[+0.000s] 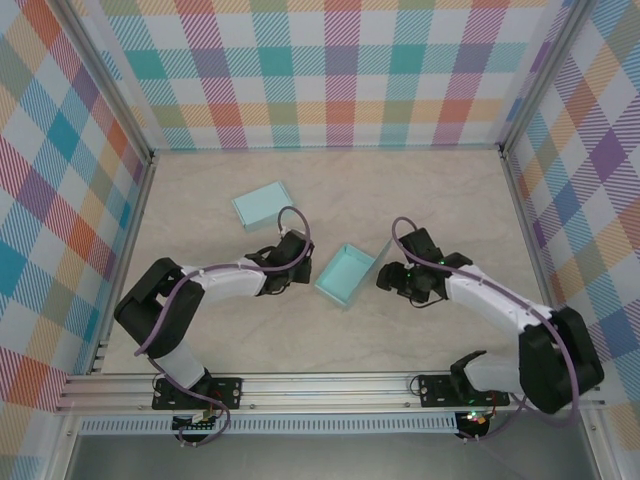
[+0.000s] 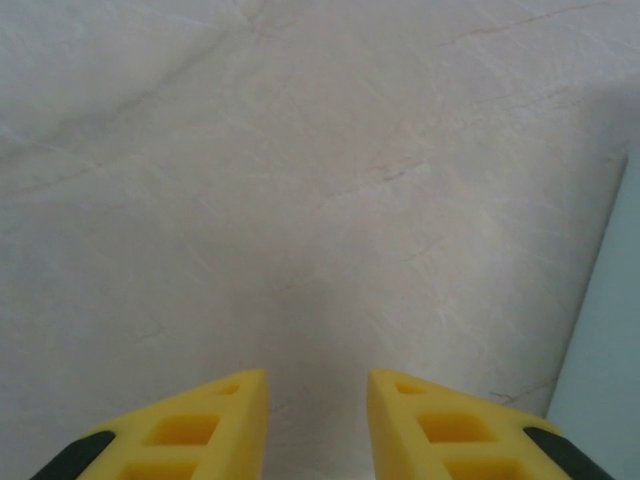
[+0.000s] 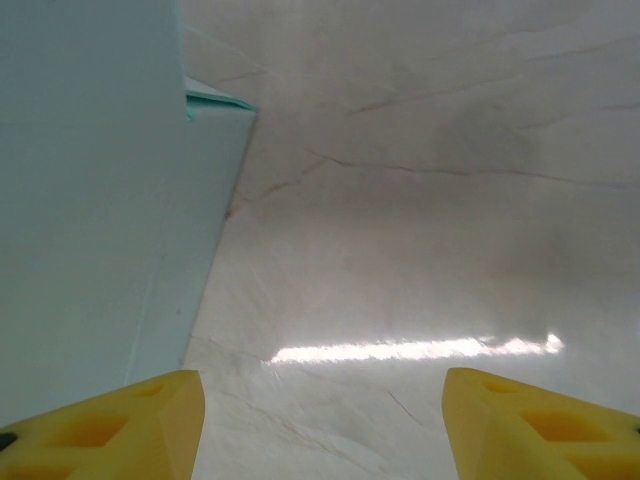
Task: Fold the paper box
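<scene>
The pale teal paper box (image 1: 345, 275) sits as an open tray near the middle of the pale marbled bench (image 1: 450, 200), between the two arms. It looks very light and thin-walled, so it will probably skid over the smooth top if pushed from one side only, and its walls will probably buckle or crease under a hard pinch. The safer hold is likely on an upright wall close to a corner, where the folds stiffen it, with the other arm steadying the opposite side. A second, closed teal paper box (image 1: 262, 204) lies farther back and to the left, apart from the tray. The left claw (image 2: 317, 385) is just beside the tray's left side, narrowed to a small gap with bare bench between its yellow fingers (image 2: 210, 420) and nothing held; a teal edge shows at the right of its wrist view. The right claw (image 3: 325, 385) stands wide and empty at the tray's right side, and the box wall (image 3: 90, 200) rises close to one finger, though I cannot tell whether they touch.
</scene>
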Controlling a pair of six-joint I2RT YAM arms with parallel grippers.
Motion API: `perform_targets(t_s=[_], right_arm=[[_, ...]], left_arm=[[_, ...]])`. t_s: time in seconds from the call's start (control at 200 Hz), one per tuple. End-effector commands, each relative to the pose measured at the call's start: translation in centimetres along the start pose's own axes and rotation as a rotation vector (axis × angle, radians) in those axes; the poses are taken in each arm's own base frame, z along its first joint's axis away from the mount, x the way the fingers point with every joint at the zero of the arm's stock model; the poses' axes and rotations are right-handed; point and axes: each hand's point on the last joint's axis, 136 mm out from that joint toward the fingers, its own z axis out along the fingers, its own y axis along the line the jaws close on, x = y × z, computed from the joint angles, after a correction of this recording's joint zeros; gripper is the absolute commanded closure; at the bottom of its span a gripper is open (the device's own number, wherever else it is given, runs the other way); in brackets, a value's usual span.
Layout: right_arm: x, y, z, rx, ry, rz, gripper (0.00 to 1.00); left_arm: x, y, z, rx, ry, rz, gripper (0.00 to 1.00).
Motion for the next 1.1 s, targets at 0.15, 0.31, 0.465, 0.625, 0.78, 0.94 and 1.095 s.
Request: perform_targets(t_s=[0.15,0.31,0.465,0.625,0.78,0.94,1.095], right_arm=[[-4.9,4.1,3.0,-0.123,-0.041,-0.059,0.39],[-7.8,5.6,4.5,-0.184,-0.024,-0.091,0.41],[-10.5,7.7,5.5,-0.227,-0.007,-0.121,0.42],[-13.5,7.0,5.3,-0.157,-0.021,-0.126,0.41],[-15.1,2.3,2.9,0.005,-0.075,-0.081,0.37],[-13.8,-1.8,-1.4,0.142,-0.159,-0.062,0.21],[-11.1,-4.0,-4.9,0.194,-0.211,-0.023,0.0]], left_arm=[[2.7,-2.4,-0.5,0.108,0.017,-0.047,0.68],[3.6,-5.3,-1.3,0.179,-0.007,-0.035,0.69],[4.1,-9.5,-2.0,0.283,-0.044,-0.031,0.69],[4.2,-13.5,-2.9,0.359,-0.101,-0.008,0.7],[2.6,-12.3,-5.3,0.322,-0.202,0.004,0.69],[-1.3,-8.0,-10.0,0.16,-0.314,0.101,0.61],[-3.6,-4.7,-11.0,0.042,-0.259,0.22,0.54]])
